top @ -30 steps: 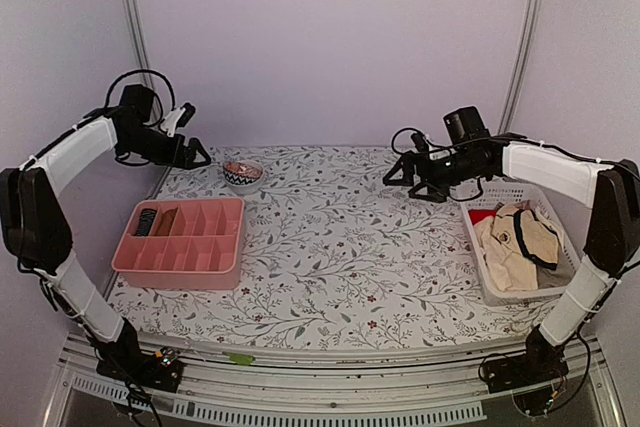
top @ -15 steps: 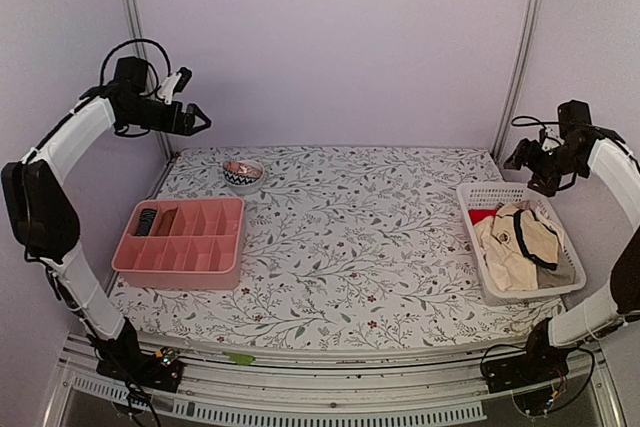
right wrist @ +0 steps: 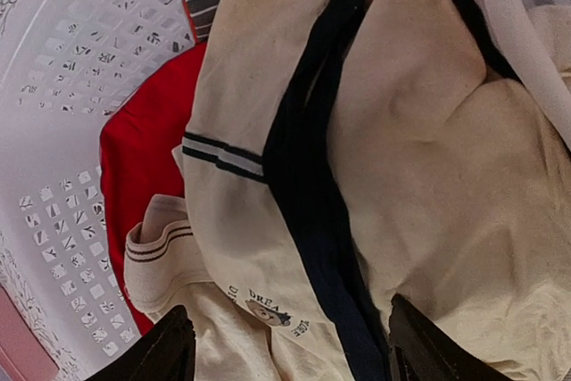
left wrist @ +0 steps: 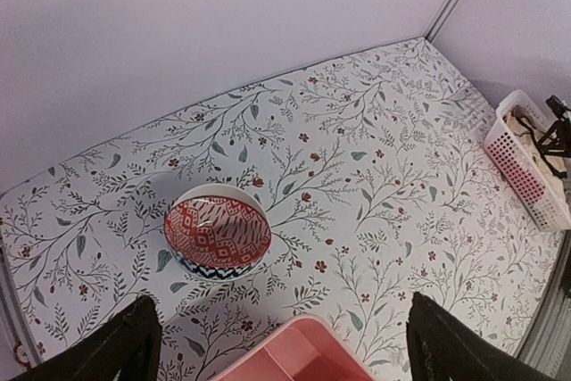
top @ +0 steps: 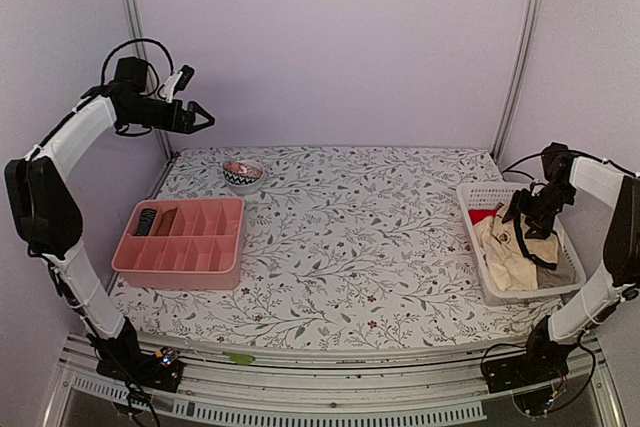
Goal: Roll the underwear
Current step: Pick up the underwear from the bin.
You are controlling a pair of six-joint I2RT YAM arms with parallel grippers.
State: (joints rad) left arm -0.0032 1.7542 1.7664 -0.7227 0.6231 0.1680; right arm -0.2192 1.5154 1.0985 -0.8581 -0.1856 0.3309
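The underwear (top: 522,247) lies heaped in a white basket (top: 478,195) at the table's right edge. In the right wrist view the top piece of underwear (right wrist: 419,131) is cream cloth with a dark band (right wrist: 308,176) and a small printed badge. My right gripper (top: 528,215) has come down onto this heap. My right gripper (right wrist: 290,345) stands open, one finger on each side of the dark band, with the cloth between them. My left gripper (top: 205,125) hangs open high over the back left corner, empty.
A pink divided tray (top: 180,237) sits at the left with a black item and a brown one in two compartments. A patterned bowl (top: 242,173) stands behind it. A red garment (right wrist: 147,158) lies under the cream pieces against the basket wall (right wrist: 71,60).
My right arm has swung from the middle of the table out to the right and down into the basket, jaws narrowing a little. The left arm rose slightly, then held.
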